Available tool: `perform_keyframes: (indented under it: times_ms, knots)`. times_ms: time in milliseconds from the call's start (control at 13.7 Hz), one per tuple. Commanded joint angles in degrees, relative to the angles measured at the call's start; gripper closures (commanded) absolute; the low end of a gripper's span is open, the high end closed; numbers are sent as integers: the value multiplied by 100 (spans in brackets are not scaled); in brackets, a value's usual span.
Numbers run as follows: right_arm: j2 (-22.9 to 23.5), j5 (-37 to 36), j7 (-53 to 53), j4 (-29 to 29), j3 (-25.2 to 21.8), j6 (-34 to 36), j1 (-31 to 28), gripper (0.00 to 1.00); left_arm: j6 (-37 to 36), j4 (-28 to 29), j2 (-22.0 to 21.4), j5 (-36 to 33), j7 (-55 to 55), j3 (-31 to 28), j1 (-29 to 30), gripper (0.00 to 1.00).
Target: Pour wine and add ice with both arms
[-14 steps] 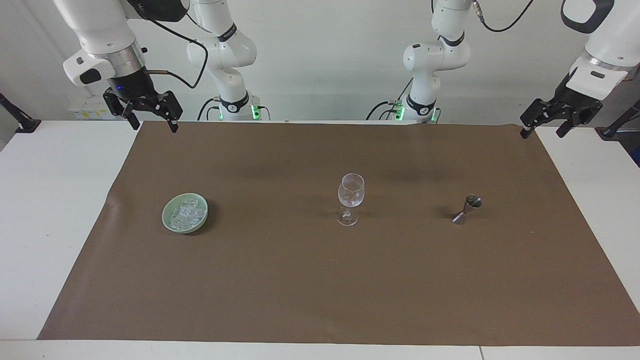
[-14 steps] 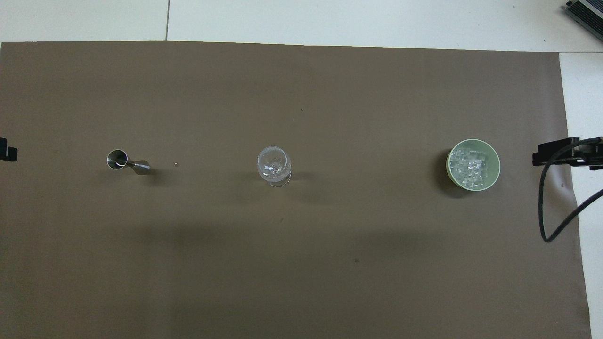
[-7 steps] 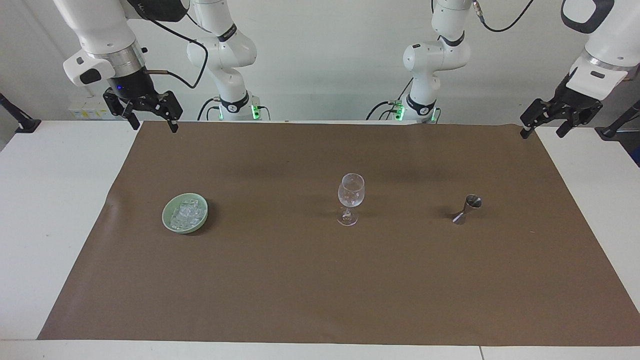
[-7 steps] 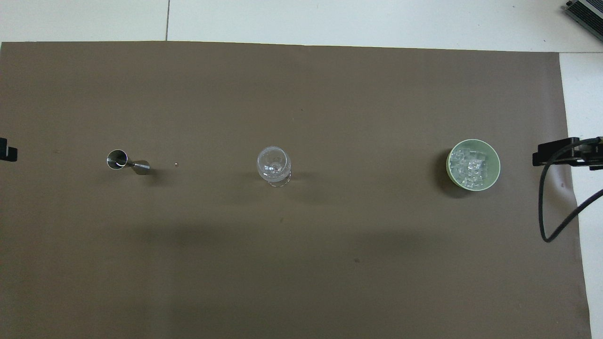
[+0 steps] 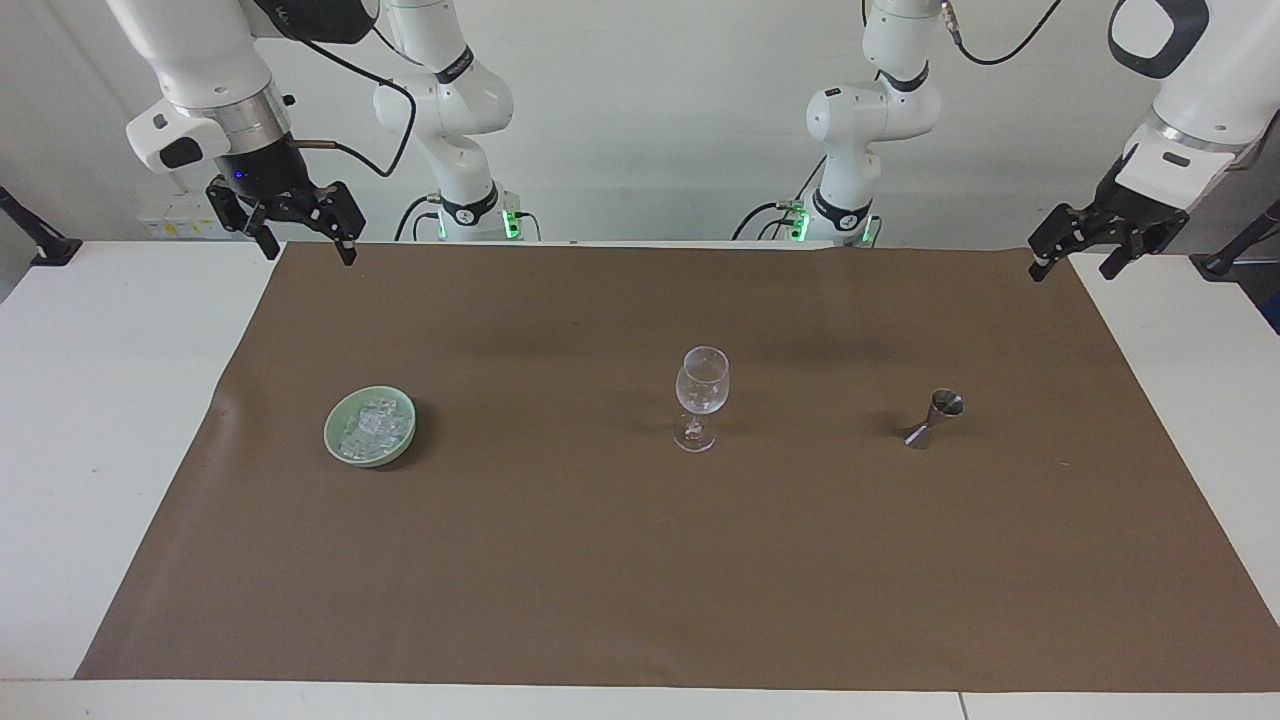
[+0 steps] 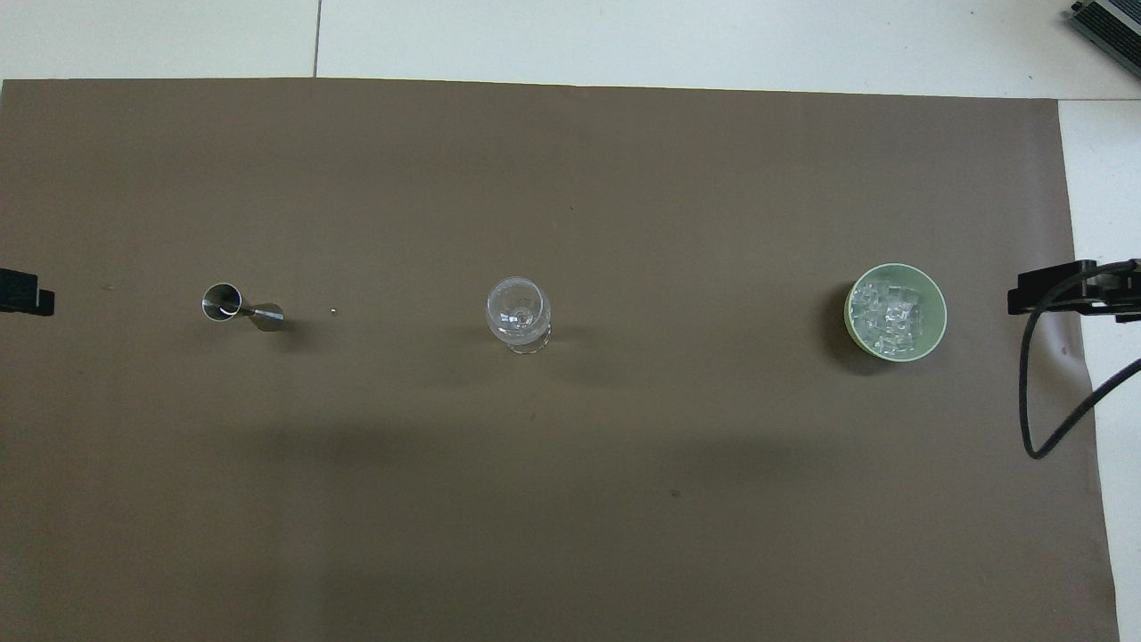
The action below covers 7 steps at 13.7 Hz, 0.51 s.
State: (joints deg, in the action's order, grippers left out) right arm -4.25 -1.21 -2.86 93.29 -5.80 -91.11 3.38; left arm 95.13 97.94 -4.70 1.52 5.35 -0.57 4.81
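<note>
An empty clear wine glass stands upright mid-mat; it also shows in the overhead view. A green bowl holding the ice sits toward the right arm's end; the overhead view shows the bowl and the ice too. A small steel jigger stands toward the left arm's end. My right gripper hangs open and empty over the mat's corner by its base. My left gripper hangs open and empty over the mat's corner at its end.
A brown mat covers most of the white table. A tiny bead lies on the mat between jigger and glass. The right arm's black cable loops beside the bowl's end. Only the grippers' tips show at the overhead view's side edges.
My left gripper has shifted slightly inward toward the mat and shows a bit more in the overhead view. The right arm and the objects have not moved.
</note>
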Motion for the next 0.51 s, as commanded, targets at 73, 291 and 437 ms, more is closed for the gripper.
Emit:
perform_keyframes:
  times_ms: [73, 291, 437]
  knots:
    - [21, 16, 145, -30, 0, 15, -13, 0, 357, 489, -32, 696, -541, -4, 343, 0]
    - [21, 16, 145, -30, 0, 15, -13, 0, 331, 375, 573, 1516, -1576, -4, 538, 0]
    - [21, 16, 145, -30, 0, 15, -13, 0, 331, 261, 978, 2400, -2708, -4, 748, 0]
